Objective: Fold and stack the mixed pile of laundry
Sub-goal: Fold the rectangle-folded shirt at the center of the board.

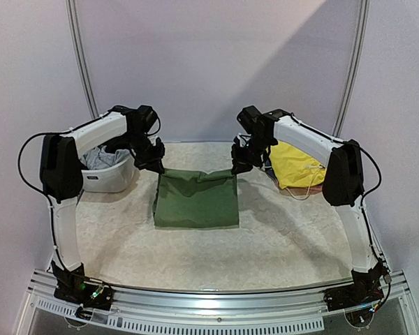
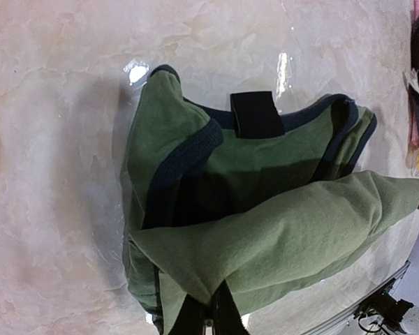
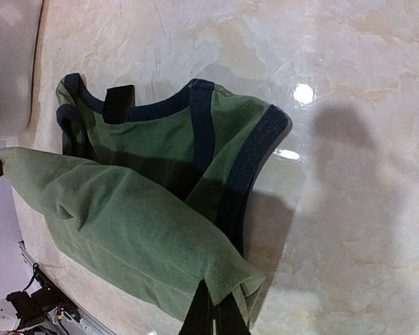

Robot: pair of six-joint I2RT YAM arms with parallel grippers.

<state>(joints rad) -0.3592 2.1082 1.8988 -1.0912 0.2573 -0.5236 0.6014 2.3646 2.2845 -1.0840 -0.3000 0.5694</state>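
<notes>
"Looking down from above, what are the arms doing with the olive-green T-shirt [image 1: 195,202]?"

"Both are pinching its far edge. The left gripper [image 1: 153,159] is clamping the far-left corner and the right gripper [image 1: 239,160] the far-right one, with the jaws closed tight on cloth. That edge is hanging taut between them while the near part is lying flat on the table [image 1: 279,237]. I'm judging this as a fold under way, since a lifted edge can be carried over the body."

"And the rest of the laundry?"

"A yellow garment [image 1: 293,166] is lying just right of the T-shirt. Grey pieces [image 1: 101,159] are sitting in the white tub [image 1: 112,180] to its left, probably waiting their turn."

"What is the left wrist camera showing?"

"The fingers are meeting on a pinch of green cloth at the bottom of the frame. Beyond them the navy trim [image 2: 188,150] and a black tag [image 2: 257,114] are facing up, and the raised layer is arching over that collar end."

"And the right wrist?"

"It's mirroring that. The jaws are gripping the opposite corner, and the raised layer is sagging across the T-shirt's trimmed end. Holding both corners level is helping the fold land square, I'd say."
</notes>
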